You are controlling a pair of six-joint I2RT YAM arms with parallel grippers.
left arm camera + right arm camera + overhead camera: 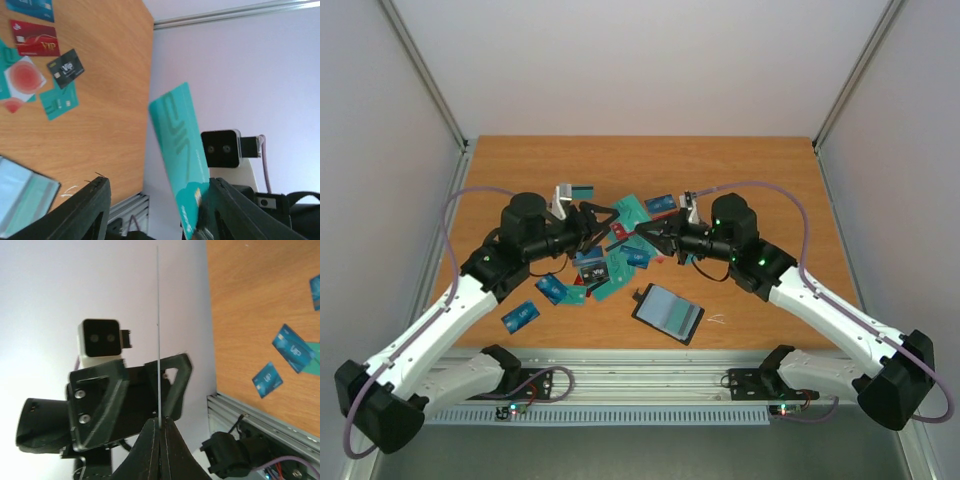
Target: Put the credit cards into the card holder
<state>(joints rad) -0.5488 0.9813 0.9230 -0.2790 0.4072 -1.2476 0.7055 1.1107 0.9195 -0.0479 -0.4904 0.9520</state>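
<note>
The credit cards [610, 268] lie scattered mid-table in teal, blue, red and dark grey. My right gripper [160, 421] is shut on one teal credit card [180, 150], held up in the air and seen edge-on in the right wrist view. My left gripper [159, 182] faces it, open, with its jaws either side of that card. The card leans against one of the left fingers [235, 210]. The black card holder [668, 313] lies open near the front edge with teal cards showing inside. In the top view the two grippers meet above the pile, left gripper [608, 220], right gripper [645, 233].
A red VIP card [36, 39], a dark VIP card [65, 68] and a white card with a red disc [24, 77] lie on the wood. Two blue cards [292, 341] lie near the front rail [640, 385]. Grey walls enclose the table.
</note>
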